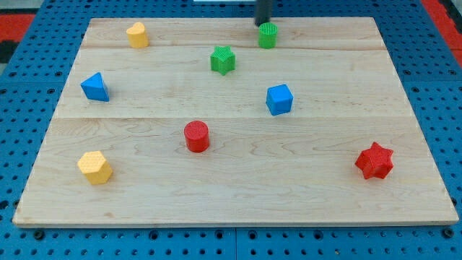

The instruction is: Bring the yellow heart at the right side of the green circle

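On the wooden counter (pixel 238 195), the near row holds a yellow hexagonal block (pixel 95 167) at left, a red cylinder (pixel 196 136) toward the middle and a red star (pixel 375 161) at right. Farther back sit a blue triangular block (pixel 94 87) at left, a blue cube (pixel 279 100) and a green star (pixel 223 59). At the far edge, the yellow heart (pixel 137 35) lies far left, well apart from the green circle (pixel 268 35). My tip (pixel 261 24) stands just behind the circle; this end effector is a plain rod, with nothing to open or close. Done well, the push would start from the heart's left and pass in front of the circle. A blue pegboard (pixel 29 87) surrounds the counter.
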Controlling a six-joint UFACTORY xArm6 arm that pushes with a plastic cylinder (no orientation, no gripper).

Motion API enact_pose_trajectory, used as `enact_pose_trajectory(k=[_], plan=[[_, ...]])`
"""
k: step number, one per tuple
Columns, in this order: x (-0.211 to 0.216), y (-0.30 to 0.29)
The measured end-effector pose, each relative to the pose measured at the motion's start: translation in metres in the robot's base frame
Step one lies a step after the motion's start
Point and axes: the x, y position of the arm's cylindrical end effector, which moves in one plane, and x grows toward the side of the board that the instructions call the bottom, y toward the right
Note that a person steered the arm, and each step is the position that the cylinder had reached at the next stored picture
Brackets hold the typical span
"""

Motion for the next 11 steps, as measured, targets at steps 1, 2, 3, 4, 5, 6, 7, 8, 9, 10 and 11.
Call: enact_pose_trajectory(k=[1, 2, 3, 4, 5, 6, 7, 8, 9, 10, 11], plan=[[0.017, -0.05], [0.014, -0.062], [0.014, -0.115], [0.002, -0.118], [-0.003, -0.19], [-0.003, -0.268], [0.015, -0.295], [0.021, -0.265], [0.022, -0.238], [0.026, -0.226], [0.04, -0.216]])
